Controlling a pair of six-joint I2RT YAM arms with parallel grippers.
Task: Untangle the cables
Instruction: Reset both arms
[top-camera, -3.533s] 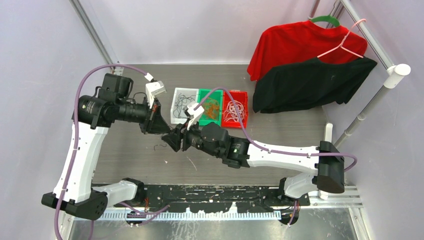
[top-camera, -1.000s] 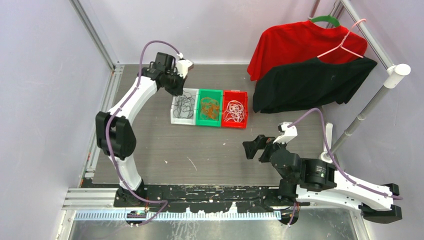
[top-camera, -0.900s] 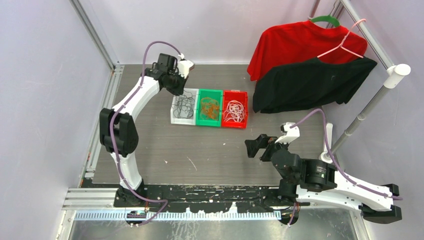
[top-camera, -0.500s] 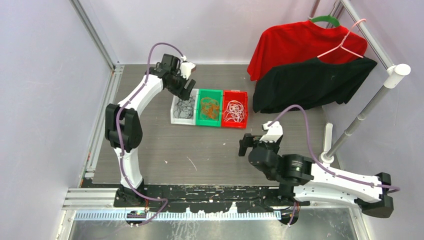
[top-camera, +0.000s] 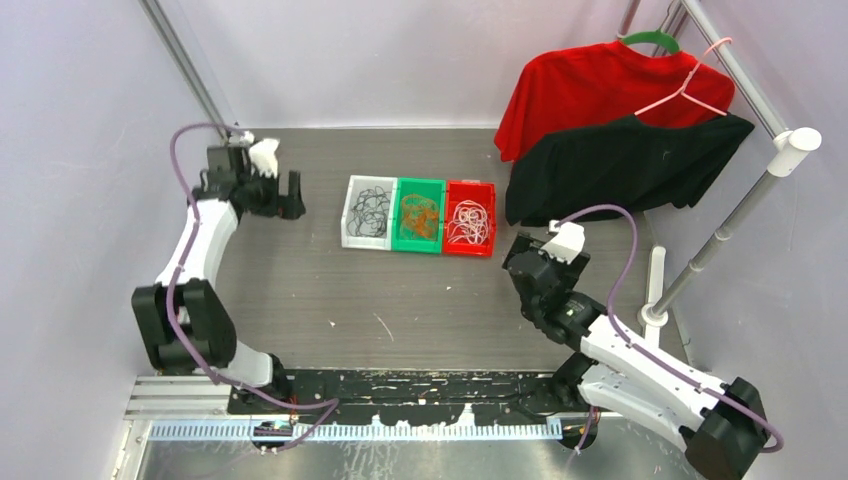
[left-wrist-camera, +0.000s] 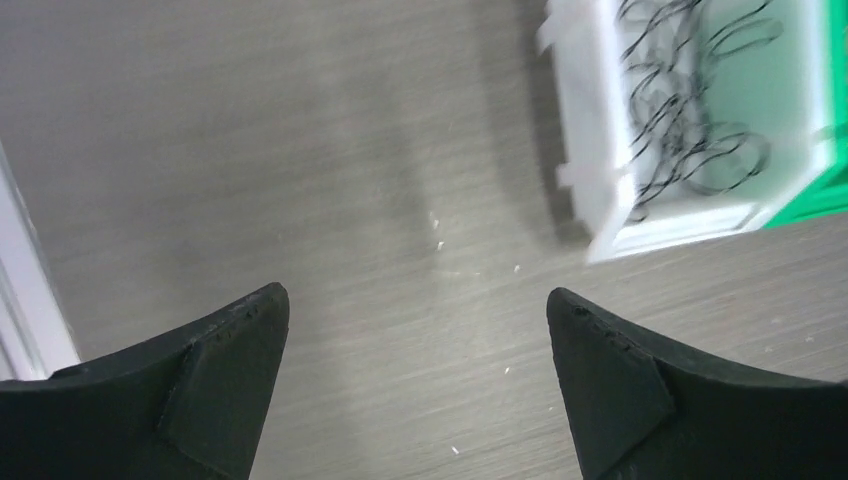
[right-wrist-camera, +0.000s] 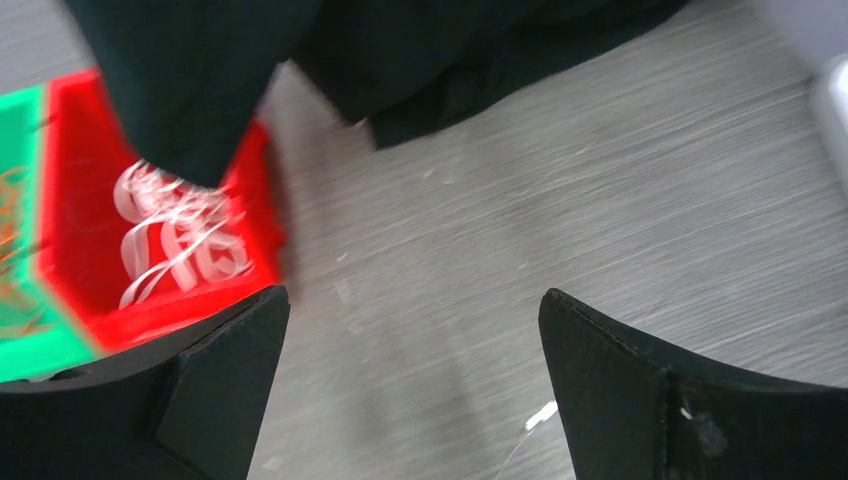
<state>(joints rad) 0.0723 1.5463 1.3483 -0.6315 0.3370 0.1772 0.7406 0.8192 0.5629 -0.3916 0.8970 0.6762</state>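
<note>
- While each colour sits in its own tray, the cables read as sorted rather than knotted: black cables (left-wrist-camera: 690, 120) in the white tray (left-wrist-camera: 590, 150), orange cables (top-camera: 420, 215) in the green tray (top-camera: 421, 247), white cables (right-wrist-camera: 175, 235) in the red tray (right-wrist-camera: 260, 190).
- Trays: three, touching side by side in one row on the table (top-camera: 400, 300). The walls between them probably serve to keep the colours from mixing again.
- Left gripper (left-wrist-camera: 415, 295): jaws spread wide, nothing between them. It hovers over bare table to the left of the white tray, apart from it.
- Right gripper (right-wrist-camera: 410, 300): jaws spread wide, nothing between them. It hovers over bare table beside the red tray, near the hem of the black shirt (right-wrist-camera: 480, 60).
- Loose items: a few pale flecks on the table, too small to identify. No cord is visible outside the trays.
- Assessment: the sorting looks complete or nearly so. Both tools are open, empty and off to the sides, which suits leaving the trays undisturbed and snagging no cord.
</note>
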